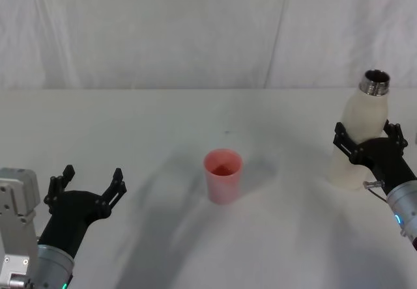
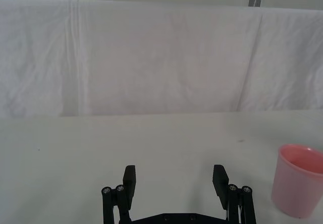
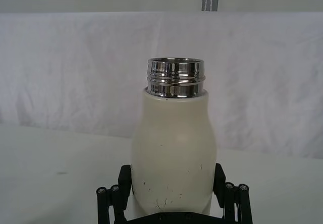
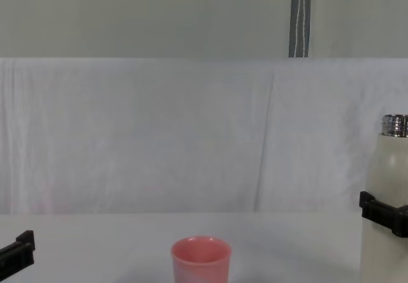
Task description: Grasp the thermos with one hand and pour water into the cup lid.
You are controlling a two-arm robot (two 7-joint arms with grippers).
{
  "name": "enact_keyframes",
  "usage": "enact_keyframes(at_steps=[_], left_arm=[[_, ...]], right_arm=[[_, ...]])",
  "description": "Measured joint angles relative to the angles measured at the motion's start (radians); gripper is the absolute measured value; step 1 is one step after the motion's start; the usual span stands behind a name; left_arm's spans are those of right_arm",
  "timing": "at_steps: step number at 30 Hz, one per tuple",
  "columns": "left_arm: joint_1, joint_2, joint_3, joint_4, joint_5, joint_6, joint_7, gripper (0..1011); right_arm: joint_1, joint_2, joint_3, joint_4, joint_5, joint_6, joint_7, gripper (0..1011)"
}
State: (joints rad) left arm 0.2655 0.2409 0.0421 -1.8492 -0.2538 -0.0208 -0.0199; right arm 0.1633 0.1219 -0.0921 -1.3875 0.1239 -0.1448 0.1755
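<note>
Here I have the right claw (image 1: 367, 140) open around the middle of the thermos (image 1: 360, 133), a tall cream-white matte bottle with rounded shoulders and an uncapped, shiny threaded steel neck, standing upright near the right edge of the counter (image 1: 150, 126). The cup lid (image 1: 223, 175), a small pink tapered cup, sits open-side up around the counter's middle, well apart from the thermos. My left claw (image 1: 89, 185) hangs open and empty near the front left corner; the counter is white, with a white cloth (image 4: 159, 130) hung behind.
</note>
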Motion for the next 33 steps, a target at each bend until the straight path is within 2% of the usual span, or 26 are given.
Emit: enact_keyframes(at_steps=[12,16,25,33], left_arm=[[0.0,0.0,0.0,0.0,0.0,0.0,0.0,1001],[0.0,0.0,0.0,0.0,0.0,0.0,0.0,1001],[0.0,0.0,0.0,0.0,0.0,0.0,0.0,1001],[0.0,0.0,0.0,0.0,0.0,0.0,0.0,1001]], right_arm=[[0.002,0.0,-0.001,0.003,0.001,0.001,0.001,1001],[0.001,0.0,0.0,0.002,0.001,0.001,0.001,950],[0.0,0.0,0.0,0.0,0.0,0.002,0.0,950],[-0.051,0.015,-0.007,-0.076,-0.016,0.011,-0.006,950]])
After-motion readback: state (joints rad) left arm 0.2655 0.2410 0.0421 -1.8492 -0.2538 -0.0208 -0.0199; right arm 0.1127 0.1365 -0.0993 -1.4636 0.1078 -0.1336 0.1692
